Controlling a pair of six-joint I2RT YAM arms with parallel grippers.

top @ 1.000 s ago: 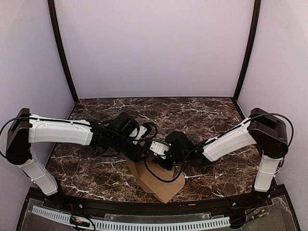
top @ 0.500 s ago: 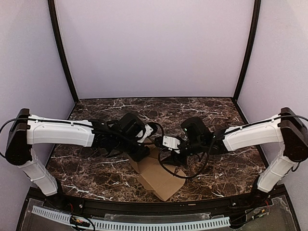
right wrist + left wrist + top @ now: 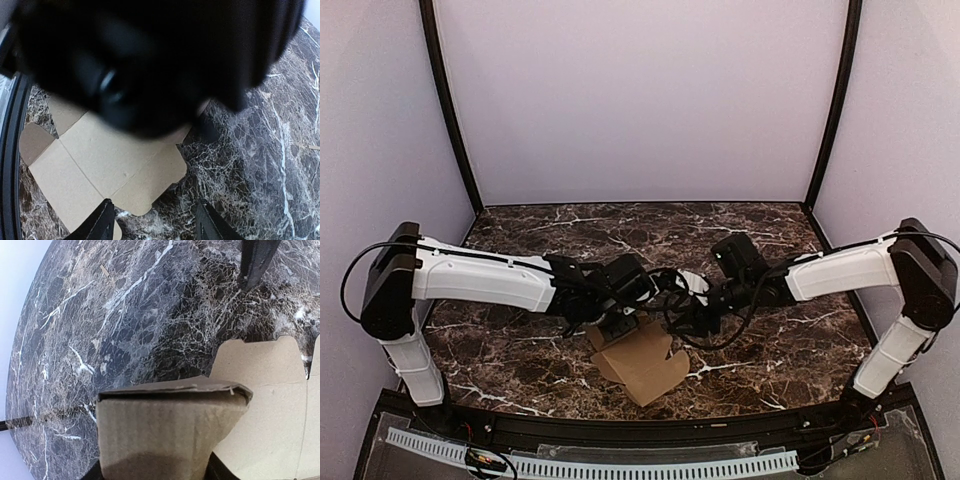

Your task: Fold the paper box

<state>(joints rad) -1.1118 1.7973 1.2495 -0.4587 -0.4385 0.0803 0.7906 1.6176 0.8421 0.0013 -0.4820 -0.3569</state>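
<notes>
Top external view showed the paper box (image 3: 642, 362) lying mostly flat on the dark marble table (image 3: 790, 350), near the front edge. The left gripper (image 3: 623, 322) was at the box's far edge. A bent-up flap sat between its fingers (image 3: 94, 475), touching both, so it was gripping the box. The right gripper (image 3: 157, 225) hung just beside it, above the box, with its fingers spread apart and holding nothing.

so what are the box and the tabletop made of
paper box: plain brown cardboard by the look, matte, unprinted, with creased fold lines and cut flap edges. table: dark marble pattern with white veins, slight sheen; real stone or printed laminate, cannot tell.
</notes>
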